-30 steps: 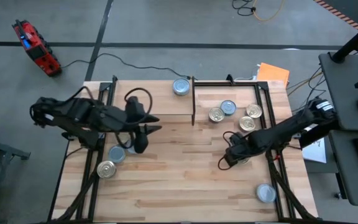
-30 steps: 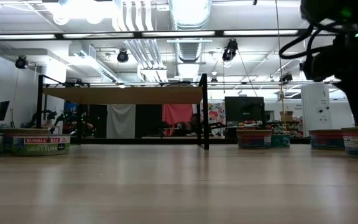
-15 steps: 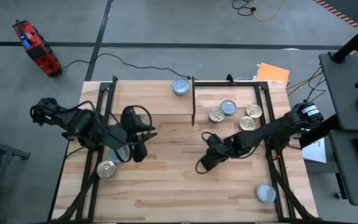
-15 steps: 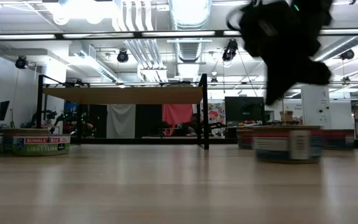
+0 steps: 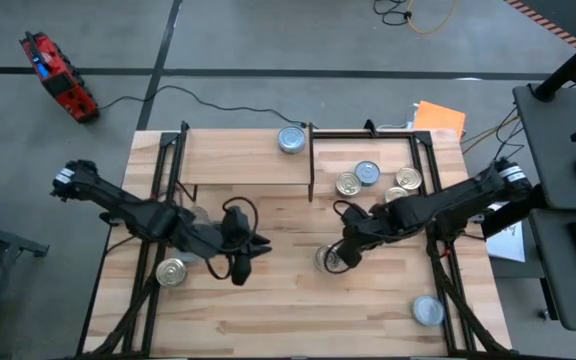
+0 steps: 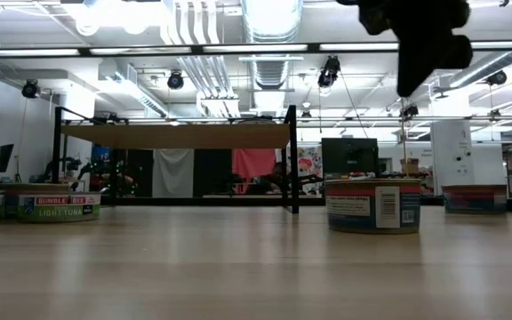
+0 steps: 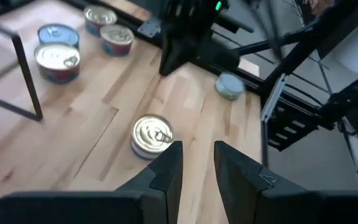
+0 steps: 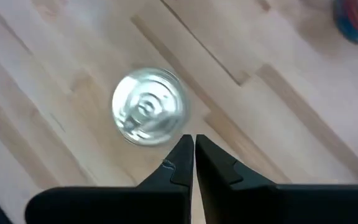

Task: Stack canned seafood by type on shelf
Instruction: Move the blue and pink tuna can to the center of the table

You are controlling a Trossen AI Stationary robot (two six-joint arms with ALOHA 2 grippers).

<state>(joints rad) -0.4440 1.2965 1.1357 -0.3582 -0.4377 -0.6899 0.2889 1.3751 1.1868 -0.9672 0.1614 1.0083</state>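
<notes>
One tin (image 5: 328, 259) stands upright on its base on the wooden tabletop near the middle; it also shows as tin (image 6: 373, 206), tin (image 7: 152, 135) and tin (image 8: 149, 106). My right gripper (image 5: 343, 250) hangs shut just above it, clear of it, fingers shut (image 8: 193, 149). My left gripper (image 5: 250, 256) is to the tin's left, high over the table, its fingers a little apart with nothing between them (image 7: 197, 158). The shelf (image 5: 238, 158) stands at the far edge with one blue-lidded tin (image 5: 291, 139) on its right end.
Several tins (image 5: 378, 183) stand on the table right of the shelf's dark end panel (image 5: 311, 165). A golden tin (image 5: 171, 271) is near the left edge, two tins (image 6: 59, 206) showing there in the low view. A light-blue-lidded tin (image 5: 428, 310) is at the near right.
My right gripper, shut, has gone toward the table's left while the tin slid along the table from the right to the middle; the gripper has then risen clear of the tin. My left gripper has come down and toward the near edge and the middle.
</notes>
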